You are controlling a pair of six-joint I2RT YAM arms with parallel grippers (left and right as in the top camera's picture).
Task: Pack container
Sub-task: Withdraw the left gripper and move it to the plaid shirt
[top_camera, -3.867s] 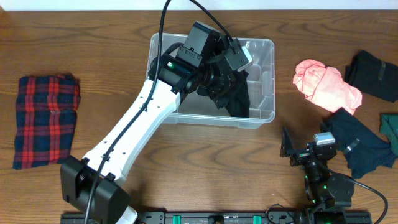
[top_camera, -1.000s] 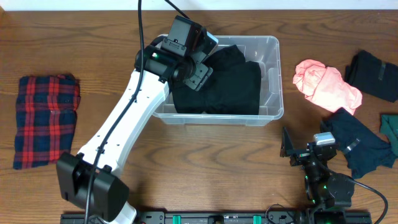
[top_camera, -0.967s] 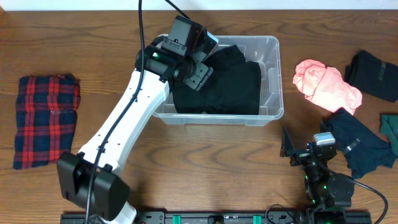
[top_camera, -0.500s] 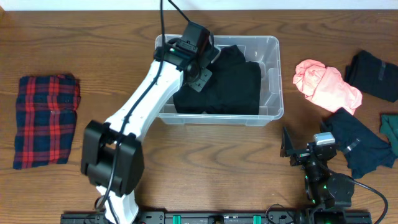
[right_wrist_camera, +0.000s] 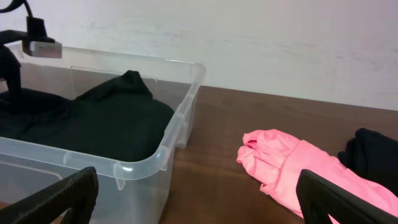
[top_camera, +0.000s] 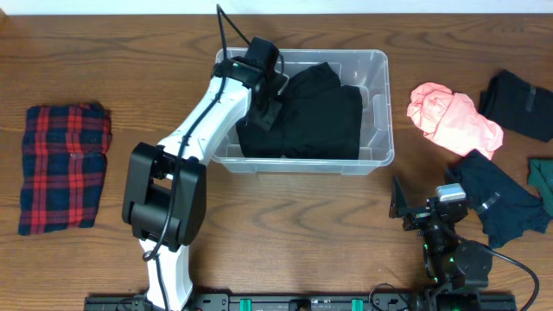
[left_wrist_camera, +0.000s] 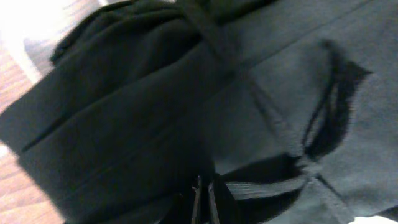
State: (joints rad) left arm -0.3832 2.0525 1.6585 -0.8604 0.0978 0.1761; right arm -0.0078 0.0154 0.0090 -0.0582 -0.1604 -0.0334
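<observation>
The clear plastic container (top_camera: 381, 112) stands at the table's back centre and holds a folded black garment (top_camera: 324, 112). My left gripper (top_camera: 263, 105) is inside the container at its left end, down on the black garment. In the left wrist view the fingertips (left_wrist_camera: 198, 200) sit close together against the black cloth (left_wrist_camera: 124, 124), shut. I see no cloth between them. My right gripper (top_camera: 423, 213) rests open and empty at the front right. In the right wrist view it (right_wrist_camera: 199, 208) faces the container's near corner (right_wrist_camera: 166, 144).
A red plaid cloth (top_camera: 62, 168) lies at the far left. A pink garment (top_camera: 454, 117) (right_wrist_camera: 292, 174), a black one (top_camera: 518, 102), a dark navy one (top_camera: 497, 199) and a teal edge (top_camera: 543, 177) lie at the right.
The black garment, hanging from my left gripper 3.9 s ago, now lies flat in the container. The left arm has come down and the gripper has shifted to the container's left end.
</observation>
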